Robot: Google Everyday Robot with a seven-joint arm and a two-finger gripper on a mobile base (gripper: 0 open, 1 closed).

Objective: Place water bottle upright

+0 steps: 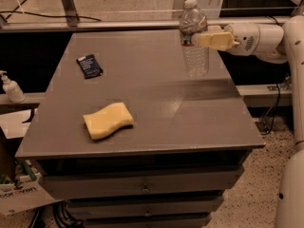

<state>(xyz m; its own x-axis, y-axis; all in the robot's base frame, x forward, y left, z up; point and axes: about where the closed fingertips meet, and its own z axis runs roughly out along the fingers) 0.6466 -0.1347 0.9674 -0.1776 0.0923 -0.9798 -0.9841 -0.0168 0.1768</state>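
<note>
The tool [197, 38], clamped round the label band of the clear ribbed plastic water bottle with a white cap [195, 61], held it upright over the far right of the grey tabletop [156, 113]; the sound course was lowering straight, seating the base flat, then releasing gently.

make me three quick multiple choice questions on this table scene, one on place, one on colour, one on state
1. Where over the table is the water bottle?
A. front left
B. far right
C. centre

2. What colour is the sponge?
A. yellow
B. green
C. pink

3. How is the water bottle posed?
A. lying flat
B. upside down
C. upright in the gripper

Answers:
1 B, it is near the table's far right edge.
2 A, the sponge near the front is plainly yellow.
3 C, its cap is on top and the gripper is shut around its middle.
</note>
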